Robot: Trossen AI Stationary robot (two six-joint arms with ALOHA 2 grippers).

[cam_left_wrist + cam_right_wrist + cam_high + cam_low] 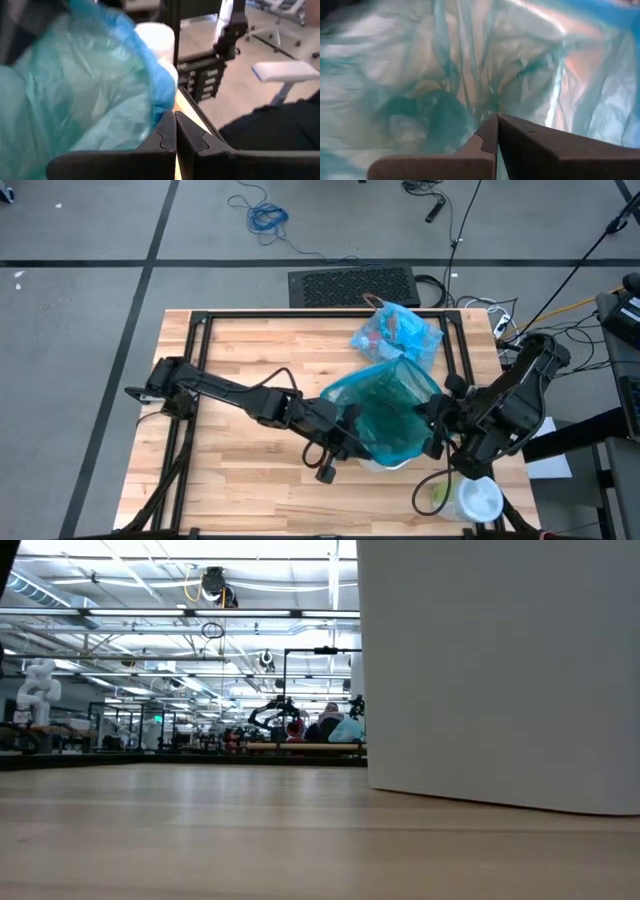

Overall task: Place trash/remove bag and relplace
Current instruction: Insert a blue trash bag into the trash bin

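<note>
teal plastic bag (385, 412) stretched between left pincer (350, 430) and right pincer (435, 423), both clamped on it.

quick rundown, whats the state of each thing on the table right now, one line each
teal-green bag: spread open over the white bin, held between both arms
light-blue bag: bunched, filled with trash, lying at the table's far side
left pincer: shut, at the teal-green bag's left edge
right pincer: shut, at the bag's right edge, plastic filling its view
white bin: upright, mostly covered by the bag
wipes tub: upright at the near right corner, lid on
</note>
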